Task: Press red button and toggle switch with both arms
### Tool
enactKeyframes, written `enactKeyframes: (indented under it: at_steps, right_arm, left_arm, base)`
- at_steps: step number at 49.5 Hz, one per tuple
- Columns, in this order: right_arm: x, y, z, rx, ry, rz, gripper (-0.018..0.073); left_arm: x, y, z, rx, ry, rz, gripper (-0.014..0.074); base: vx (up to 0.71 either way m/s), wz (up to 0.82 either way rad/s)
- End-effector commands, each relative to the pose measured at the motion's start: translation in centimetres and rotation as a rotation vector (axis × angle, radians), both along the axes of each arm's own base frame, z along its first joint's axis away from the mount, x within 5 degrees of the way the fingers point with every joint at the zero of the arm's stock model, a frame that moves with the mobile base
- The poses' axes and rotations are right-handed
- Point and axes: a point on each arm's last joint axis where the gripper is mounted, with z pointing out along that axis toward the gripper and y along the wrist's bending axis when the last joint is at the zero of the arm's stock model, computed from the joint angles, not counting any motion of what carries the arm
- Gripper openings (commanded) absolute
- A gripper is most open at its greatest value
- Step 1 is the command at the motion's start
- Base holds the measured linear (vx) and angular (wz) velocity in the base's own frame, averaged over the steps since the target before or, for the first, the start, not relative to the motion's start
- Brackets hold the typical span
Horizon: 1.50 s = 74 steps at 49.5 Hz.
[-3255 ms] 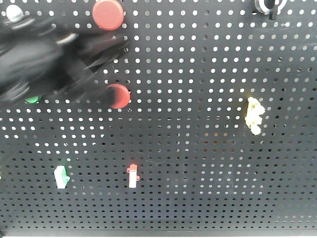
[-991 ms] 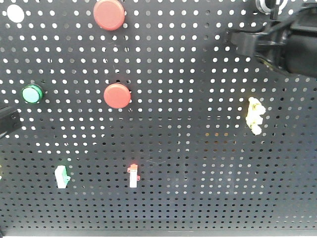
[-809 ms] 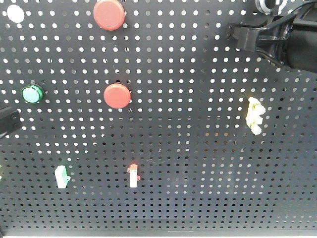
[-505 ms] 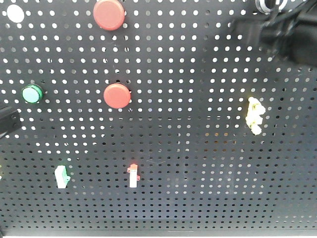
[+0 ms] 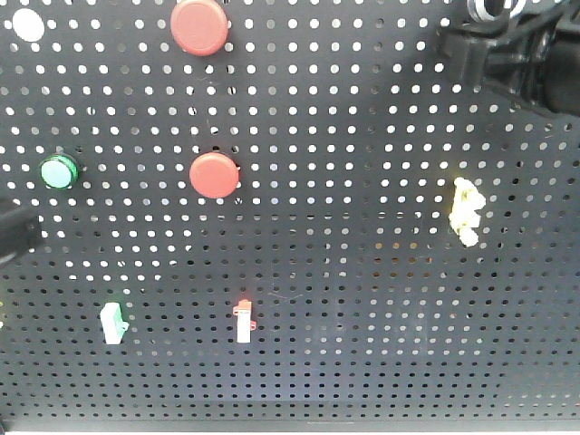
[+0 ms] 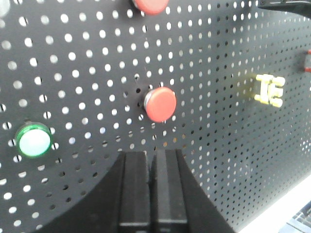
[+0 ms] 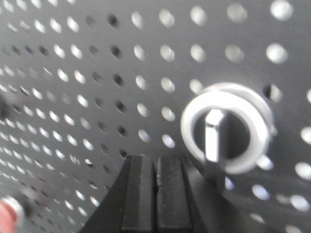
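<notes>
The wider red button [image 5: 199,25] sits at the top of the black pegboard [image 5: 344,272]; only its lower edge shows in the left wrist view [image 6: 150,4]. The smaller red button [image 5: 215,175] is below it. My left gripper [image 5: 13,234] is at the left edge, shut and empty; in its wrist view [image 6: 150,156] it points at the board just below the smaller red button [image 6: 160,103]. My right gripper [image 5: 458,54] is shut and empty, just below the silver-ringed rotary switch [image 5: 494,9]. In its wrist view [image 7: 155,160] the switch [image 7: 226,128] is close up on the right.
A lit green button [image 5: 59,171] is left of the smaller red one. A yellow switch [image 5: 467,210] is at right, a small green switch [image 5: 112,323] and a small red switch [image 5: 243,321] lower down. A white cap [image 5: 27,23] is top left.
The left arm, over the red buttons 3.3 s ago, has pulled back to the left edge. The right gripper has moved up and right, closer to the rotary switch.
</notes>
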Motion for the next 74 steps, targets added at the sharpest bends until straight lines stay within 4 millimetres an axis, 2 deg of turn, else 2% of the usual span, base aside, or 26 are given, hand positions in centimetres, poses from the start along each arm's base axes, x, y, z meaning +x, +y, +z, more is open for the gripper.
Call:
enactKeyframes:
  at_steps: [1,24,31,44,51,58,63,66,70,74]
  right_arm:
    - [-1.0,-1.0,2.1,0.04,-0.101,-0.071,-0.0003]
    - [-3.0,-2.4,2.9,-0.017,-0.126,-0.153,-0.0003]
    - [-3.3,-2.6,3.6,0.111,-0.13,-0.153,-0.0003]
    - [-3.5,-2.8,3.6,0.084,-0.137,-0.172,-0.0003]
    - [-3.4,-2.9,2.5,-0.013,-0.047,-0.19,-0.0003]
    - [-4.4,-3.6,1.1,-0.09,-0.02,-0.228,-0.0003]
    - [-6.4,-4.4,0.3,-0.084,-0.039,-0.251,-0.0003]
    - [-7.8,-5.0,-0.9,-0.084,-0.044,-0.26,-0.0003]
    - [-10.0,-5.7,-2.8,-0.084,-0.048,-0.261,-0.0003]
    - [-12.3,-6.4,-5.8,-0.096,-0.031,-0.26,-0.0003]
  left_arm:
    - [-0.2,0.2,1.5,-0.073,-0.071,0.001,0.0002]
    - [-0.2,0.2,1.5,-0.07,-0.067,0.001,0.0002]
    - [-0.2,0.2,1.5,-0.07,-0.067,0.001,0.0002]
    - [-0.3,0.2,1.2,-0.054,-0.044,-0.002,0.0002]
    - [-0.3,0.1,1.0,-0.037,-0.025,-0.003,0.0002]
    - [-0.3,0.2,0.6,0.005,0.0,-0.002,0.0002]
    - [-0.9,0.6,-0.2,0.03,0.01,0.0,0.0002]
    - [-1.6,1.1,-0.9,0.036,0.0,0.004,0.0002]
    - [-2.6,1.8,-3.0,0.049,0.007,0.007,0.0002]
    - [-3.8,2.6,-5.4,0.055,0.029,0.005,0.0002]
  base:
    - [0.0,0.0]
    - [0.0,0.0]
    - [0.0,0.0]
    - [0.0,0.0]
    - [0.0,0.0]
    - [0.0,0.0]
    - [0.0,0.0]
    - [0.0,0.0]
    - [0.0,0.0]
    - [0.0,0.0]
